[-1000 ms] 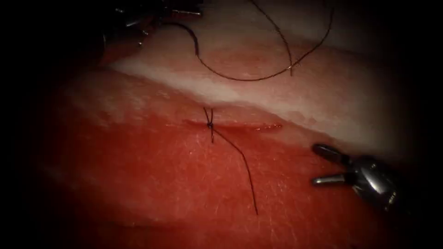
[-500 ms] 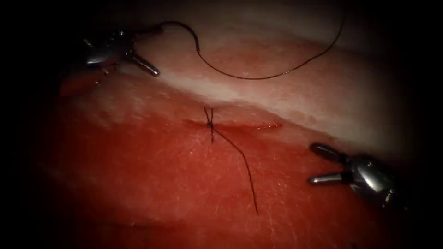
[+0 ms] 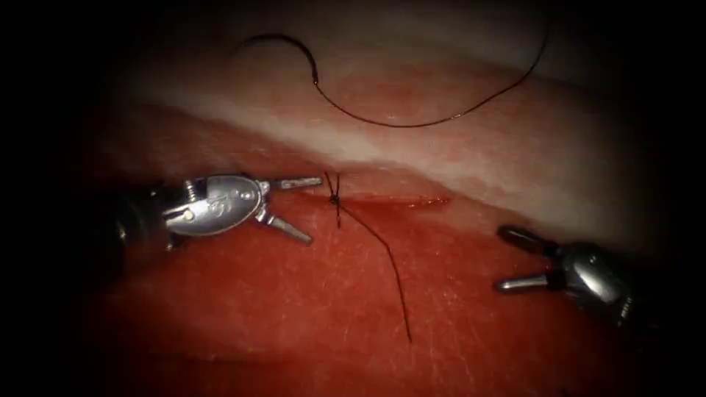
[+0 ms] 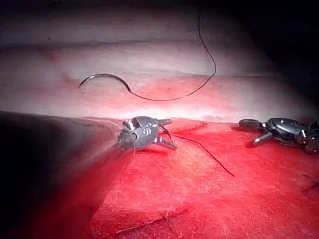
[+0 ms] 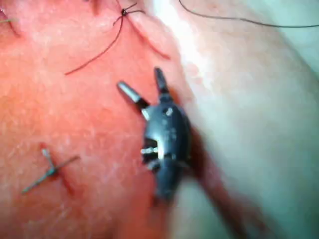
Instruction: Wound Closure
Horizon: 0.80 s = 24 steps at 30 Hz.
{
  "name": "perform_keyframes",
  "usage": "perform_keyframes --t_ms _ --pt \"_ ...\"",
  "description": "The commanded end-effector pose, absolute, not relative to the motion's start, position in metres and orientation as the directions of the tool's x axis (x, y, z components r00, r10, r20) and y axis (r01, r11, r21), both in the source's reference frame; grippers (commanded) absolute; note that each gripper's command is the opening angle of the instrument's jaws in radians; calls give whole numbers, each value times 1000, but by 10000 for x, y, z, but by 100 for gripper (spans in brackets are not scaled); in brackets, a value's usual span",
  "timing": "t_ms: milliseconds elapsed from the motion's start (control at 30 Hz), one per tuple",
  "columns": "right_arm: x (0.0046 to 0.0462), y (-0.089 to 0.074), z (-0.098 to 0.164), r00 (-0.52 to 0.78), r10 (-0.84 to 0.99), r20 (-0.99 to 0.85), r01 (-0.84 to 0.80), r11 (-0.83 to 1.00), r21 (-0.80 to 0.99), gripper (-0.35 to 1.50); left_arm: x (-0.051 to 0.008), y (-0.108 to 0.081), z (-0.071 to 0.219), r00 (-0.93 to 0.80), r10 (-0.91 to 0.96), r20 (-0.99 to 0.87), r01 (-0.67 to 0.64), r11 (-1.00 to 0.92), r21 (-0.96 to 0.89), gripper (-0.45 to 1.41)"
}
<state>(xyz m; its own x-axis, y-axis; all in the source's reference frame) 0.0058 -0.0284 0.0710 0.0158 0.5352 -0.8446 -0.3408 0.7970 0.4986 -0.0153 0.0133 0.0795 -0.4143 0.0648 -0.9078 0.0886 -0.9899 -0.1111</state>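
Left silver needle driver (image 3: 298, 209) hovers with jaws spread and empty, its tips just left of the dark knotted stitch (image 3: 334, 198) on the cut (image 3: 382, 199). Right silver needle driver (image 3: 515, 259), also spread and empty, waits well right. Curved dark needle (image 3: 283, 45) lies loose on pale tissue (image 3: 441, 151) beyond the cut, nearer the left tool.

curved needle (image 3: 283, 45) free on tissue (image 3: 515, 154), thread (image 3: 412, 121) attached
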Motion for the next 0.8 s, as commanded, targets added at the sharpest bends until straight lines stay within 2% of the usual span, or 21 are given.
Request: perform_keyframes --t_ms 33,300,367,800 --pt "63 -287 714 16 532 -846 -338 800 496 148 -163 130 804 -420 37 -907 102 -991 -87 20" --pt "63 -279 706 23 506 -862 -343 814 468 148 -194 95 816 -419 -89 -904 145 -989 31 12" --pt "63 -275 702 19 498 -867 -347 816 462 148 -202 86 816 -406 -112 -907 161 -986 50 2" --pt "71 -269 694 19 490 -871 -353 819 453 148 -236 57 822 -416 -179 -892 189 -976 108 5"
